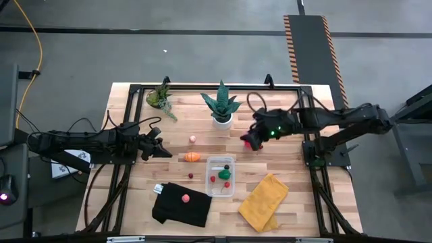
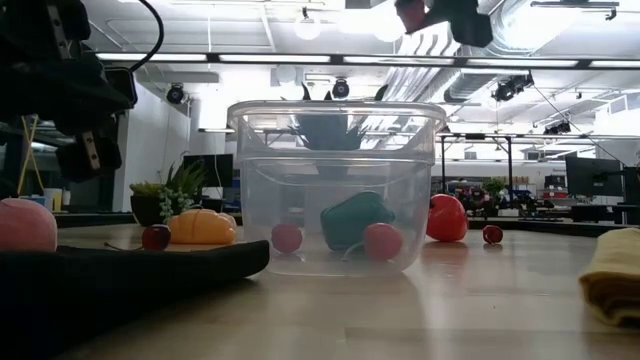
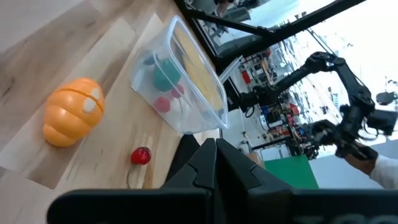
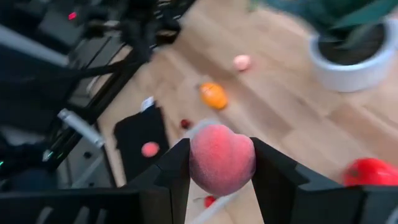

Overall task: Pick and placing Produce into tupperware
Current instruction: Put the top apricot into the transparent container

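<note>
My right gripper [image 1: 251, 140] hangs above the table, right of the white-potted plant, shut on a pink peach-like piece of produce [image 4: 222, 158]. The clear tupperware [image 1: 221, 175] stands on its base near the table's middle, with a green piece [image 1: 224, 173] and small red pieces inside. On the bare wood lie an orange piece [image 1: 192, 157], a small pink piece [image 1: 193, 139] and a dark red cherry [image 1: 191, 176]. Another pink piece [image 1: 185, 198] lies on the black cloth. My left gripper [image 1: 162, 150] waits shut at the left, level above the table. My right gripper pinches the peach by its two opposite sides [image 4: 198, 163] between the two fingers [image 4: 177, 171]. The fingers slant down toward the table's left and near side. The peach is lifted clear, high above the wood.
A black cloth [image 1: 182, 204] lies at the near left and a yellow cloth [image 1: 264, 201] at the near right. Two potted plants [image 1: 221, 108] [image 1: 160, 98] stand at the far side. A red piece [image 4: 370, 173] lies on the wood below my right gripper.
</note>
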Robot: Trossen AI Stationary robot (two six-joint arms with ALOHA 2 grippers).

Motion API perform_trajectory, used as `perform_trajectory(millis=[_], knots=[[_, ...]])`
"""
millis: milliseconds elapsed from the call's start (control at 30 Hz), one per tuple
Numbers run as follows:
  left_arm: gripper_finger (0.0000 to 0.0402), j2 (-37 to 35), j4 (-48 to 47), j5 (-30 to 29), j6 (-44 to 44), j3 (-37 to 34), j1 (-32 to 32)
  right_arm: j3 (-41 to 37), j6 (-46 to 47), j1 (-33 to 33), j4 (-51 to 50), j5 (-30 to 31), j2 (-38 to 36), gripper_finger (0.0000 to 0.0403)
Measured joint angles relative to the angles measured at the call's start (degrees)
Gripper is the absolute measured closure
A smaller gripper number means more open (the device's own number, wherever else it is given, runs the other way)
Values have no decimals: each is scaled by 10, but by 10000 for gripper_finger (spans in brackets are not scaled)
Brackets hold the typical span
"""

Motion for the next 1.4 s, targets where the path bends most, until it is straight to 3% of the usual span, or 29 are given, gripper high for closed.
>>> perform_trajectory(millis=[200, 500, 867, 1400], knots=[[401, 0, -2, -27, 0, 0, 0, 0, -14, 55, 70, -3, 53, 276], [401, 0, -2, -26, -6, 0, 0, 13, -7, 83, 65, -36, 145, 277], [401, 0, -2, -9, -5, 0, 0, 187, -83, 88, -118, -46, 282, 277], [401, 0, 2, 86, -4, 0, 0, 434, -39, 86, -308, -35, 476, 277]])
